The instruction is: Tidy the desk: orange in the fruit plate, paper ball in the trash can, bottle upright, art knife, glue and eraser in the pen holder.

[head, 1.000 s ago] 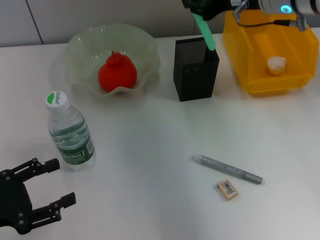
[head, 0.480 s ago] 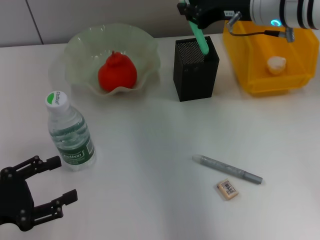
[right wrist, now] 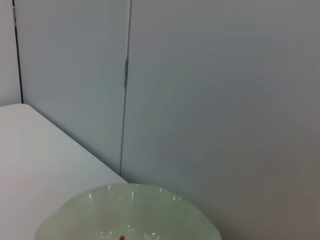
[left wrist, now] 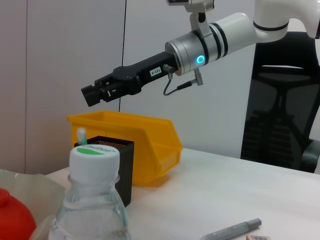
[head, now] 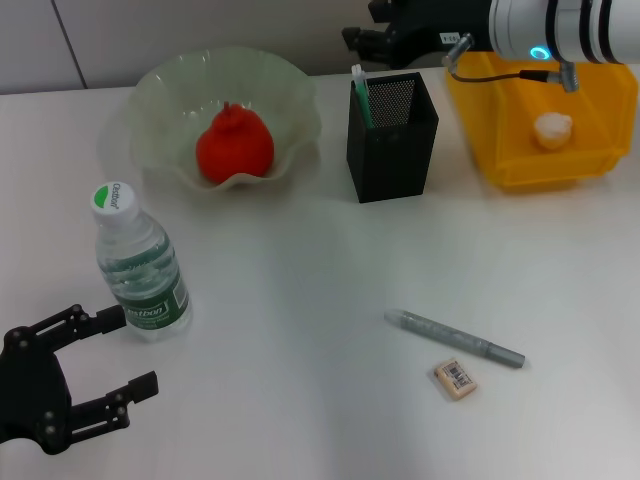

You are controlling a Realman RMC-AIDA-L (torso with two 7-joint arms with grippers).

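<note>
Standing in the pen holder [head: 392, 135], a green-and-white tool [head: 360, 92] leans against its left inner wall, top end above the rim. The right gripper [head: 372, 33] hangs just above and behind the holder, its fingers released and holding nothing. The left gripper [head: 95, 375] sits low at the near left of the desk [head: 300, 330], fingers spread apart and empty, just in front of the bottle [head: 138, 262].

The bottle stands upright; its white-and-green cap carries small green lettering that cannot be read with certainty, and the green label carries white lettering, likewise illegible. The orange [head: 234, 143] lies in the fruit plate [head: 290, 85], at the far left of the desk. The paper ball [head: 552, 129] lies inside the trash can [head: 590, 150], at the far right, just beside the pen holder.

A grey pen-shaped item [head: 455, 339] lies flat on the near right of the desk. The eraser [head: 456, 380] lies just beside it, nearer the robot, barcode label facing up; the digits are too small to read.
</note>
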